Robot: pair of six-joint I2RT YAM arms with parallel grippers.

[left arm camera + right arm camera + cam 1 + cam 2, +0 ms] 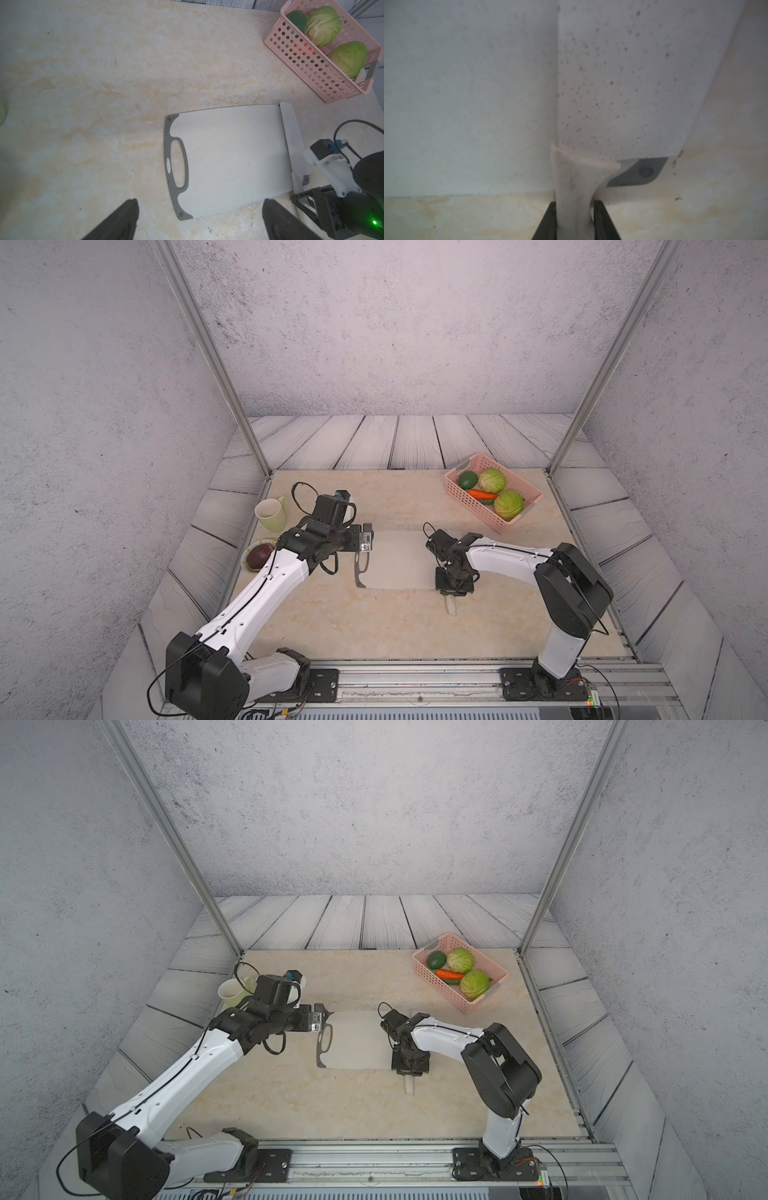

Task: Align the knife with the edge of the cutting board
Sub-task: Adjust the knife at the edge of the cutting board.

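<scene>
The cleaver-like knife (291,133), with a broad speckled pale blade, lies flat along the right end of the flat off-white plastic cutting board (228,158). Its long axis runs near to far. Its short whitish handle pokes past the board's near edge over the marbled beige surface (374,635). The right arm's fingers (548,222) are clenched on that handle from the near side, so the blade stretches straight away from them toward the far side. The left arm's fingers (124,218) are spread wide, grasping nothing, over the board's slotted left end, well apart from the knife. Any squaring-up left looks like a small pivot about the handle, which falls to the right arm.
</scene>
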